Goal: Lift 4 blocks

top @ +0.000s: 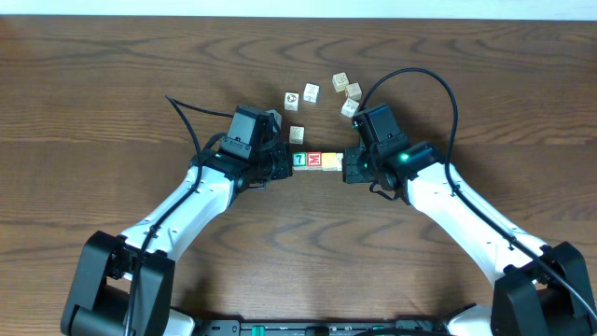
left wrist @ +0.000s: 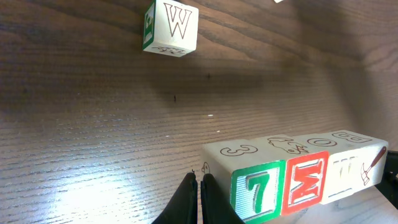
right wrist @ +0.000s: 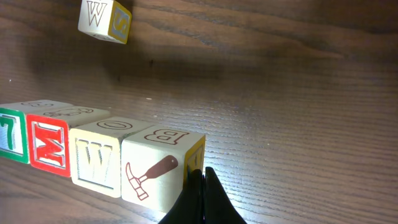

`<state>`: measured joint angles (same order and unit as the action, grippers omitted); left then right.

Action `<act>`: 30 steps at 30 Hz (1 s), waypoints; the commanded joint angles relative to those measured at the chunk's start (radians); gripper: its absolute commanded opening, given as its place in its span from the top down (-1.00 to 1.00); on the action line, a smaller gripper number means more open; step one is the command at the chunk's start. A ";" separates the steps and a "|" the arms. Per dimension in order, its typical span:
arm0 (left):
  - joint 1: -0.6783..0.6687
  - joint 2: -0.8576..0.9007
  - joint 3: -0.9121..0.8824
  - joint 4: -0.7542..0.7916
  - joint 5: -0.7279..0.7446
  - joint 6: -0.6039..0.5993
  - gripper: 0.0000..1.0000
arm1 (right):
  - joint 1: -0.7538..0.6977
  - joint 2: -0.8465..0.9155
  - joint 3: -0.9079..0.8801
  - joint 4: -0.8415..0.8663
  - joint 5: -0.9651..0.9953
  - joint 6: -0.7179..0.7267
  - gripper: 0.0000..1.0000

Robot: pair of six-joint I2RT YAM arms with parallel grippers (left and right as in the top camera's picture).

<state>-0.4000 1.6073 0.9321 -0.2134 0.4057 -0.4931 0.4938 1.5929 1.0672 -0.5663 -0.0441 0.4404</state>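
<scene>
Now you see the row of four blocks (top: pixel 315 161) at mid-table, with the green 7 block (left wrist: pixel 256 193) at its left end and the hammer block (right wrist: pixel 152 174) at its right. Your left gripper (left wrist: pixel 200 186), fingers pressed together, sits against the green end. Your right gripper (right wrist: pixel 202 177), likewise closed, sits against the hammer end.

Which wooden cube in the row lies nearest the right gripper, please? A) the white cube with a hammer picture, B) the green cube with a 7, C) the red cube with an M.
A: the white hammer-picture cube ends the row beside the right gripper.
</scene>
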 commanded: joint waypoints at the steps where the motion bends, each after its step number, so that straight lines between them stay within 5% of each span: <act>1: -0.055 -0.028 0.069 0.036 0.238 0.010 0.86 | 0.057 -0.019 0.051 0.034 -0.320 0.000 0.97; 30: -0.055 -0.059 0.080 0.031 0.231 0.013 0.86 | 0.057 -0.030 0.092 -0.015 -0.295 -0.012 0.98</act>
<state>-0.3981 1.5780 0.9489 -0.2131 0.3923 -0.4900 0.4938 1.5837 1.1004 -0.6170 -0.0429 0.4404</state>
